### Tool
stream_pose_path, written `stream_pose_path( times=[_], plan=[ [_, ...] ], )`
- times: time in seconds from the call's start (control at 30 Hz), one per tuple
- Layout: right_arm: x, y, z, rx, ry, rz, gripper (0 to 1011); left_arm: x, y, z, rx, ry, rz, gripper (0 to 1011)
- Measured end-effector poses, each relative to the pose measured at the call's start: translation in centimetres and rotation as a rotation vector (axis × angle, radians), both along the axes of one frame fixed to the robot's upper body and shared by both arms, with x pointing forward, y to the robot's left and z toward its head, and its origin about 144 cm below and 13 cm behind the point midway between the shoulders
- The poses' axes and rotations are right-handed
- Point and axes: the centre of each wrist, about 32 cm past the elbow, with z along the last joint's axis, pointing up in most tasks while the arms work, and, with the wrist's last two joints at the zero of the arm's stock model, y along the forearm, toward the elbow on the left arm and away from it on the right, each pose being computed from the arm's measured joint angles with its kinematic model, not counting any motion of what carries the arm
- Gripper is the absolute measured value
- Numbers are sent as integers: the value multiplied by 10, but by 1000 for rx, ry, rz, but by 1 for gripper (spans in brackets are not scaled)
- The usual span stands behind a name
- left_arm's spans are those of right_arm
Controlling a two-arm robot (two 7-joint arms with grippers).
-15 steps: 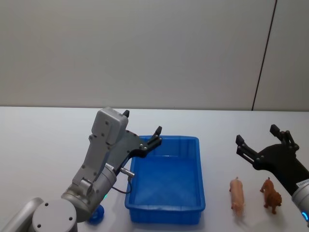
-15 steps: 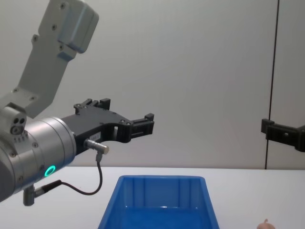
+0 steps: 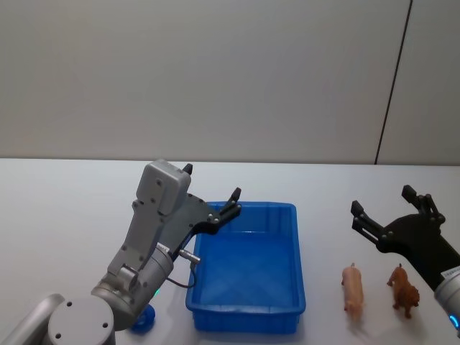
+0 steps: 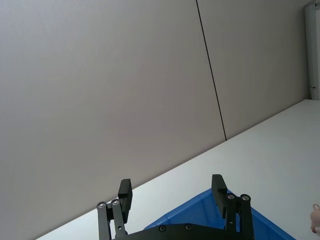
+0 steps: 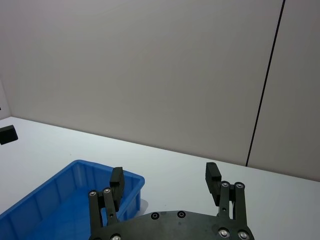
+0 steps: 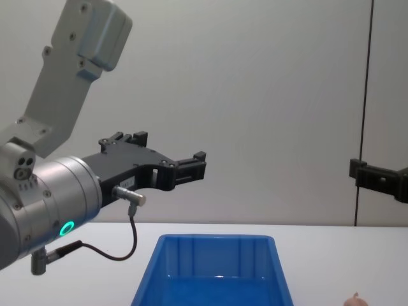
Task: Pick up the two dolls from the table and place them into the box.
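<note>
The bright blue rectangular plastic bin (image 3: pixel 244 320) is sitting on the plain white worktop (image 3: pixel 72 201). The pale pinkish-beige toy figure (image 3: pixel 352 286) is resting on the worktop just right of the bin, and the brown four-legged toy animal (image 3: pixel 405 290) is standing beside it, farther from the bin. The left hand (image 3: pixel 212 183) is hovering over the bin's far left corner, fingers spread and grasping nothing. The right hand (image 3: pixel 383 201) is hanging to the right of the bin, beyond both toys, released and empty too.
</note>
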Motion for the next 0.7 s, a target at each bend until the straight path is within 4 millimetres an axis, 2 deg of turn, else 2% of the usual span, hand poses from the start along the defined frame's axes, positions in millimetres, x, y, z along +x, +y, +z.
stream_pose_path(
  times=[0.7],
  plan=[
    [0,0,0,0,0,0,1001,0,0,0,0,0,0,1001]
  ],
)
